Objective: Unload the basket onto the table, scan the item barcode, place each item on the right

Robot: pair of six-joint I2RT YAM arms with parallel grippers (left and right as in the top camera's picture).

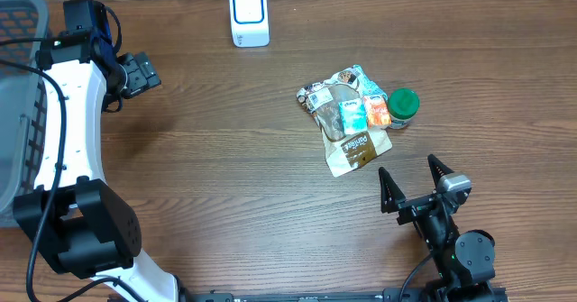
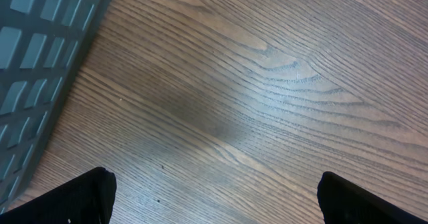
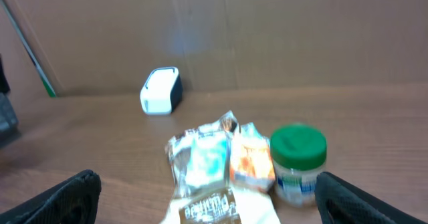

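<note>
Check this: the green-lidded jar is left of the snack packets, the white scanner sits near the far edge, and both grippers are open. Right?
No. The overhead view shows the green-lidded jar right of the snack packets. The rest stands: the white scanner sits near the far edge, and the left gripper and right gripper are open.

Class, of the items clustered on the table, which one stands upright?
The green-lidded jar at the cluster's right edge; the other items are soft packets lying flat.
</note>
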